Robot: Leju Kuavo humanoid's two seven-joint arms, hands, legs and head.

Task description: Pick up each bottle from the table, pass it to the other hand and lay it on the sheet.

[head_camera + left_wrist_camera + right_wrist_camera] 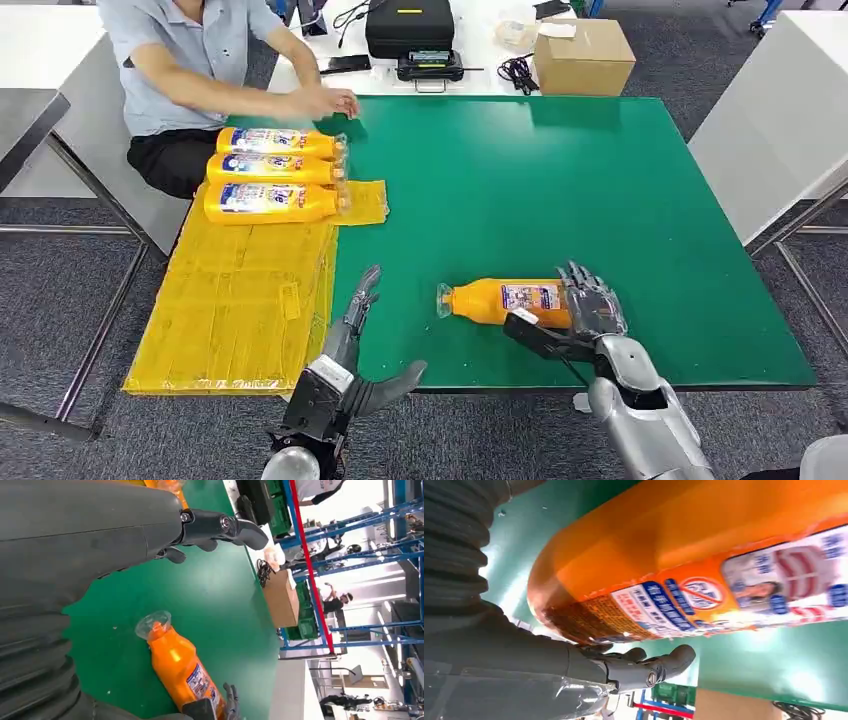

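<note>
An orange bottle [505,301] lies on its side on the green surface [560,180], near the front edge, its clear cap end pointing toward the yellow sheet [240,300] and its base toward the right hand [592,300]. That hand sits at the bottle's base end, dark fingers [585,285] spread over the far side and the black wrist camera jutting along the near side under the label; the right wrist view shows the bottle [704,560] close against the palm with the fingers [649,667] lying just beside its lower edge, but whether the fingers truly clamp it I cannot tell. The left hand [358,345] hovers at the front edge of the surface, between the sheet and the bottle, holding nothing, its fingers straight and pointing away from the robot and its thumb held well out to the side. In the left wrist view the bottle [182,667] lies apart from the left hand's fingers [220,527]. The sheet covers the left side of the surface, and three more orange bottles [270,172] lie side by side at its far end, touching one another, caps pointing toward the green. A person [190,60] sits at the far left corner with a hand [325,102] reaching over the surface just beyond the farthest of those three. Behind the surface stand a cardboard box [583,57] and a black case [410,25].
</note>
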